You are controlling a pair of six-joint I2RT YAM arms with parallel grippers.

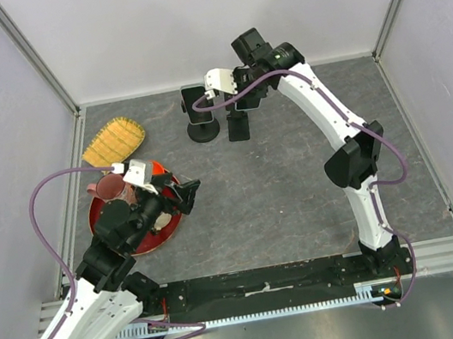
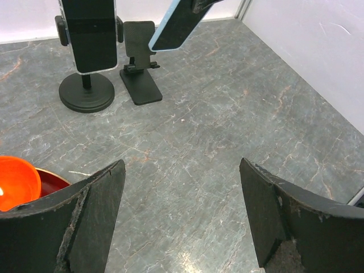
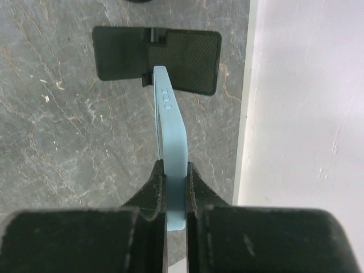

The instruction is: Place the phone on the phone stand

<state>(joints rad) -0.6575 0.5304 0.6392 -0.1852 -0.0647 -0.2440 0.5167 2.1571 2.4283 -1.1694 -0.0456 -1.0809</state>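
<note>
Right wrist view: right gripper [image 3: 173,176] clamps the phone [image 3: 169,125] edge-on above the stand [image 3: 196,60]; left gripper [image 2: 182,193] hangs spread wide, holding nothing.

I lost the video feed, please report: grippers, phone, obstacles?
Right gripper shut on phone, over the folding stand. Left gripper open, empty. Second stand beside, not blocking.

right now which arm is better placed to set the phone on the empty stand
Right: right claw grips the phone just above the folding stand. The left claw is open, empty, farther from the stand.
</note>
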